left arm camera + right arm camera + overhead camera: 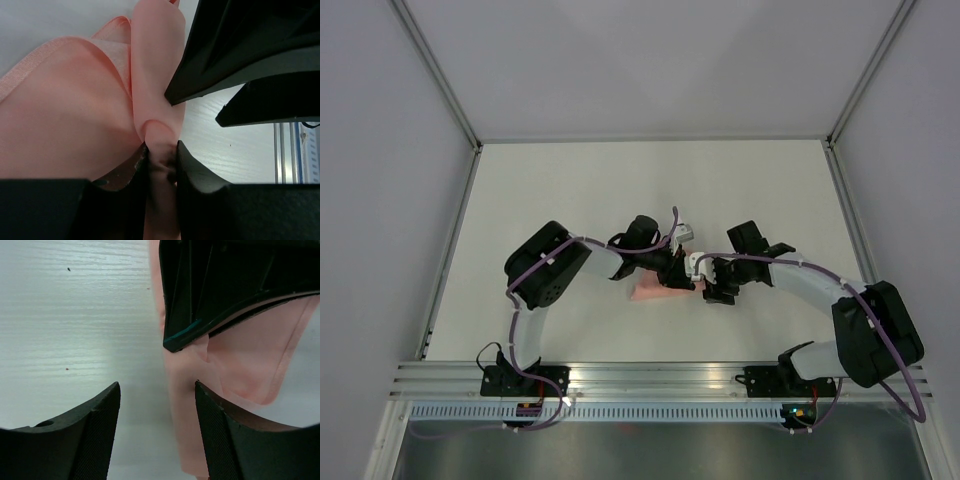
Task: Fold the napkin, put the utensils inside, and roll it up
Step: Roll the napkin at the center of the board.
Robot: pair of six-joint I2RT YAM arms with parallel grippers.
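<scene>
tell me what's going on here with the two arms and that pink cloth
Both arms meet over the pink napkin in the middle of the table. The left end effector is pinching a raised fold of it between its fingers. The right end effector sits close alongside with its fingers apart, holding nothing, the cloth's edge lying between them. No utensils are in sight.

Left pincer (161,150), gripping napkin (70,115), blocks right pincer (157,387) ahead.
</scene>
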